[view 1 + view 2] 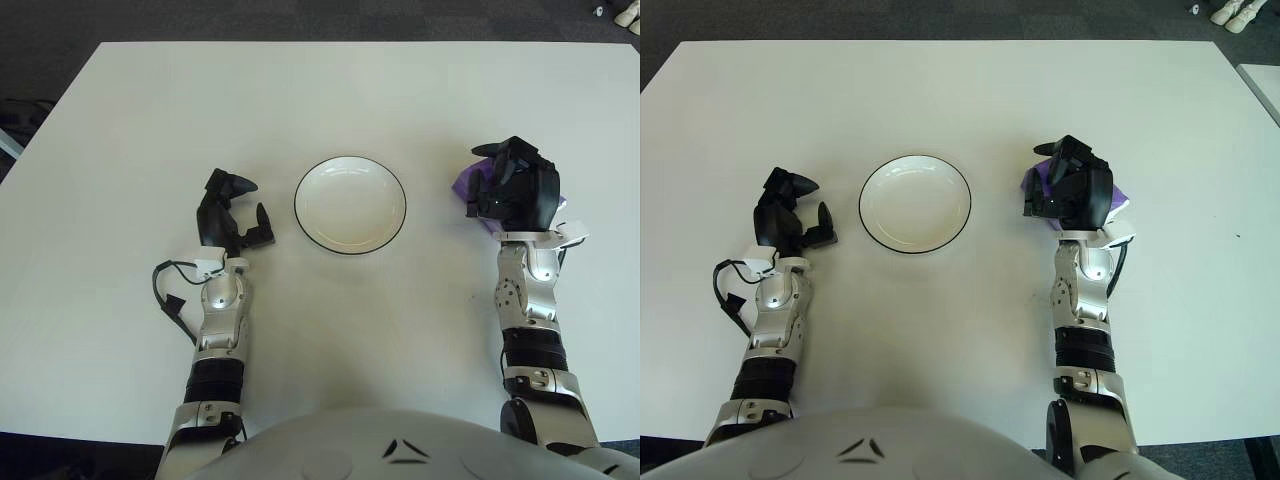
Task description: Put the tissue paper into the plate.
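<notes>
A white table (330,90) fills nearly the whole view, its surface matte and uniform. Beyond its far and left edges lies a dark carpeted floor (300,18). A pair of pale shoes (1232,12) sits on that floor at the far right corner.

The plate (349,204), white with a thin dark rim, stands at the middle of the table between my two arms. Nothing lies in it.

My right hand (513,190) is to the right of the plate and well apart from it. Its fingers are curled down over the tissue paper (465,183), a purple pack, but not clamped on it. Only the pack's left edge and a strip at the right show from under the hand. The pack lies on the table.

My left hand (232,212) shows just left of the plate, fingers apart and holding nothing. A black cable (167,290) loops out beside its wrist.
</notes>
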You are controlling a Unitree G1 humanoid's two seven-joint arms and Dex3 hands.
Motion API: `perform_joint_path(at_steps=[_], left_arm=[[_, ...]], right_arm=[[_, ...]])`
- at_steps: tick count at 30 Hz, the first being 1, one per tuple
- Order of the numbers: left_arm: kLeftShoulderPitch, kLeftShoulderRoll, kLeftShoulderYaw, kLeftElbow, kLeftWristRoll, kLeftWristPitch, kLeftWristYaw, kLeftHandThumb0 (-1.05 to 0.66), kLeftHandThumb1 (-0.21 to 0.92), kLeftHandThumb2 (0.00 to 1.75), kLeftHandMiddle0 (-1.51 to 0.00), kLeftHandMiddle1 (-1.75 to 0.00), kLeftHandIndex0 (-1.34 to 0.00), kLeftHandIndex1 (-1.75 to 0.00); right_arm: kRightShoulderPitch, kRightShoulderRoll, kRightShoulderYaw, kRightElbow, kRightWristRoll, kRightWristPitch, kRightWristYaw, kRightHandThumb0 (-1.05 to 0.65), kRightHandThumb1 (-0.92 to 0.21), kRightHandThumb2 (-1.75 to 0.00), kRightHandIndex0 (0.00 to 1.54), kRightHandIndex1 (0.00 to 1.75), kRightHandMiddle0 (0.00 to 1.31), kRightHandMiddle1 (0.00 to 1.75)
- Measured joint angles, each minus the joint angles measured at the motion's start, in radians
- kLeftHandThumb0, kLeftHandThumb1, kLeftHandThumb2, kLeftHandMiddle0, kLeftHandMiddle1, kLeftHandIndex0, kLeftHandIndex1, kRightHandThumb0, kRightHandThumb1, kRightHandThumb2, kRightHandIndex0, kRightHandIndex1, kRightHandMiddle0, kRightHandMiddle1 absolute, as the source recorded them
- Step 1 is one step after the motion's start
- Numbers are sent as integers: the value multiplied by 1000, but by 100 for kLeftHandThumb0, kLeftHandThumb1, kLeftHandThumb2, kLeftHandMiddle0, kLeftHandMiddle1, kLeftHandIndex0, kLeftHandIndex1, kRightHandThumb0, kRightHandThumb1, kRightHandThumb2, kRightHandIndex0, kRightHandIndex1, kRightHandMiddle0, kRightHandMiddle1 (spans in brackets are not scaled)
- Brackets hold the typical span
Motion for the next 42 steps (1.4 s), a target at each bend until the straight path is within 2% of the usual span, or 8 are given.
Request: perform_joint_path(at_steps=[2, 5, 7, 9, 13, 23, 32, 42], left_arm=[[0, 0, -2, -1, 1, 2, 0, -1, 3, 165, -76, -175, -65, -175], [0, 0, -3, -4, 4, 4, 1, -1, 3, 165, -75, -175, -66, -175], [0, 0, -4, -8, 6, 6, 1, -1, 5, 163, -73, -175, -66, -174], [1, 0, -4, -12, 7, 8, 1, -1, 6, 162, -72, -175, -66, -174], [11, 0, -2, -16, 10, 14, 3, -1, 8, 160, -69, -175, -65, -175], [16, -5, -6, -17, 22, 23, 7, -1, 1, 167, -77, -175, -67, -174], [13, -10, -8, -17, 22, 20, 7, -1, 1, 168, -77, -175, -68, -174], [15, -11, -8, -15, 18, 17, 1, -1, 6, 162, -71, -175, -67, -173]], right_arm=[[-1, -46, 3, -15, -89, -7, 3, -42, -12, -155, 110, 175, 88, 175], [-1, -136, 3, -51, -184, -15, 33, -49, -15, -152, 90, 175, 79, 175], [7, -207, -8, -80, -225, -22, 62, -49, -24, -139, 53, 175, 70, 173], [23, -284, -25, -102, -258, -28, 93, -67, -24, -126, 27, 175, 43, 174], [66, -448, -61, -119, -377, -59, 127, -94, -38, -98, 6, 130, 9, 144], [78, -581, -50, -128, -644, -100, 68, -105, -74, -62, 0, 29, 0, 40], [42, -645, -35, -136, -708, -144, 38, -105, -79, -58, 0, 2, 0, 5], [42, -738, -29, -122, -759, -211, 21, -105, -79, -57, 0, 0, 0, 0]])
